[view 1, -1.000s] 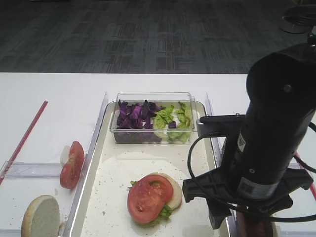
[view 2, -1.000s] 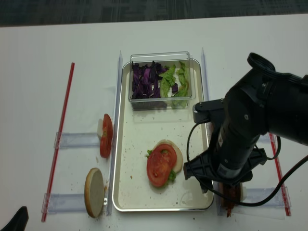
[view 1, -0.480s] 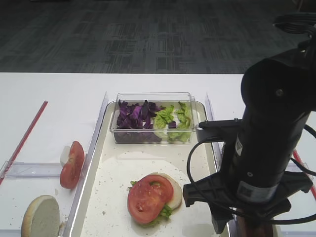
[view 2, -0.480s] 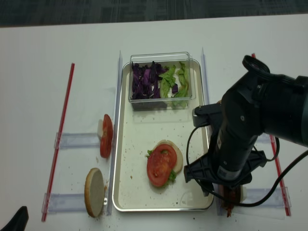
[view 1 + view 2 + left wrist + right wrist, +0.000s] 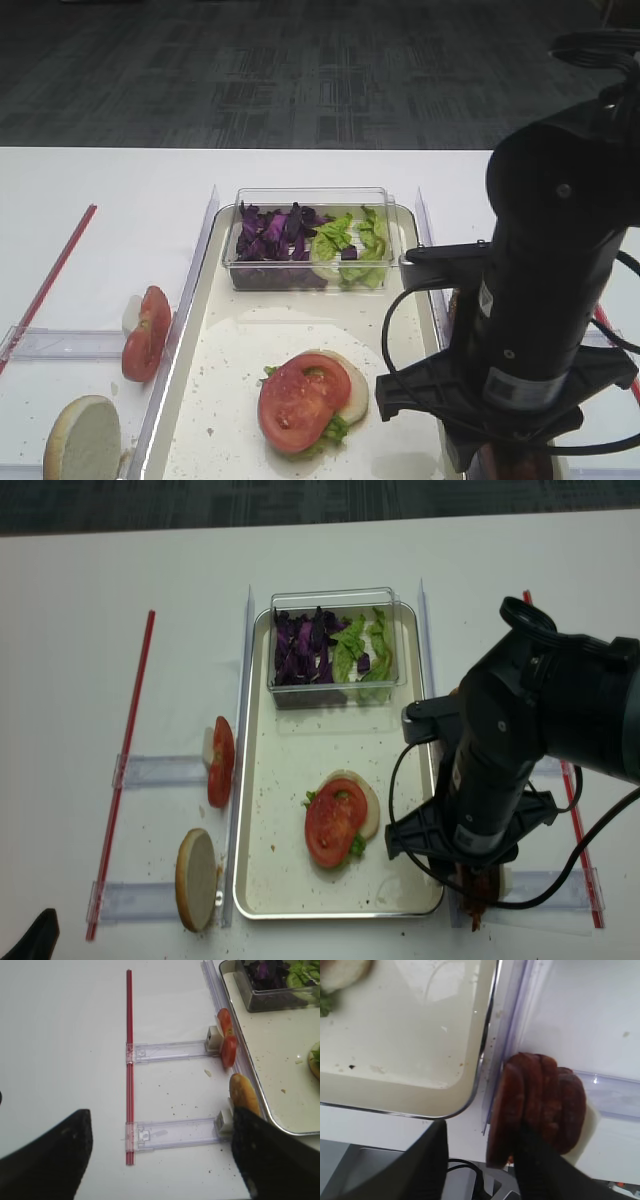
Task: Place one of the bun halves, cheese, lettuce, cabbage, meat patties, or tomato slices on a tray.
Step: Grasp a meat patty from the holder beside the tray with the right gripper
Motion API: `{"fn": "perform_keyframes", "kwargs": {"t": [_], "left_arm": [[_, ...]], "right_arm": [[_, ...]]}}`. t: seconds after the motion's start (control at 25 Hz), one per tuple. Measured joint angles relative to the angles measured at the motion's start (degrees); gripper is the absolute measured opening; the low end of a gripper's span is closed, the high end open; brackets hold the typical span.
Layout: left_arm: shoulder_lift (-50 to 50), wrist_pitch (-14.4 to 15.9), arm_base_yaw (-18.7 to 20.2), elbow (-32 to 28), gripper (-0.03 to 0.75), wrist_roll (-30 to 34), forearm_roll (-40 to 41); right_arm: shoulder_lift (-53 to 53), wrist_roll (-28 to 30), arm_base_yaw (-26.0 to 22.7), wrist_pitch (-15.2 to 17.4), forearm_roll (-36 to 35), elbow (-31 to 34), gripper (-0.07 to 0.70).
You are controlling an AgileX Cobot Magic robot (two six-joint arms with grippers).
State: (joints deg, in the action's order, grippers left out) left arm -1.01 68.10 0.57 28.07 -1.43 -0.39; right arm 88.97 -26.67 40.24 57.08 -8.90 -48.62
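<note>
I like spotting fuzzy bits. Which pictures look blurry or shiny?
Right wrist view: the dark fingers at the bottom are blurry, and the tray shows a pale glare patch. Left wrist view: both fingers are dark blurs. Exterior high view: the tomato slice looks glossy.

free: bare tray [image 5: 290, 780] floor mid-left | blocked: clear box [image 5: 335, 645] far end, tomato stack [image 5: 338, 820] near centre

No words or numbers can be read anywhere. The black right arm [image 5: 545, 330] has a small white sticker [image 5: 505, 385] with a dark square code beside some print, but the print is too tiny and blurry to make out.
</note>
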Motion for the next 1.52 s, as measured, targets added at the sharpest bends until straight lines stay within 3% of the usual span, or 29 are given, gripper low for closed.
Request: {"fn": "perform_keyframes", "kwargs": {"t": [0.68,1.36,1.52], "left_arm": [[0.0,0.0,0.0,0.0,0.525,0.0,0.0],[0.0,0.0,0.0,0.0,0.525,0.0,0.0],[0.0,0.0,0.0,0.0,0.524,0.0,0.0]], "right_arm": [[0.0,-0.6,0.0,0.5,1.9,0.0,0.144],[0.0,-0.6,0.0,0.7,2.5,0.0,0.122],[0.1,-0.6,0.0,2.5,3.0,-1.2,0.122]]}}
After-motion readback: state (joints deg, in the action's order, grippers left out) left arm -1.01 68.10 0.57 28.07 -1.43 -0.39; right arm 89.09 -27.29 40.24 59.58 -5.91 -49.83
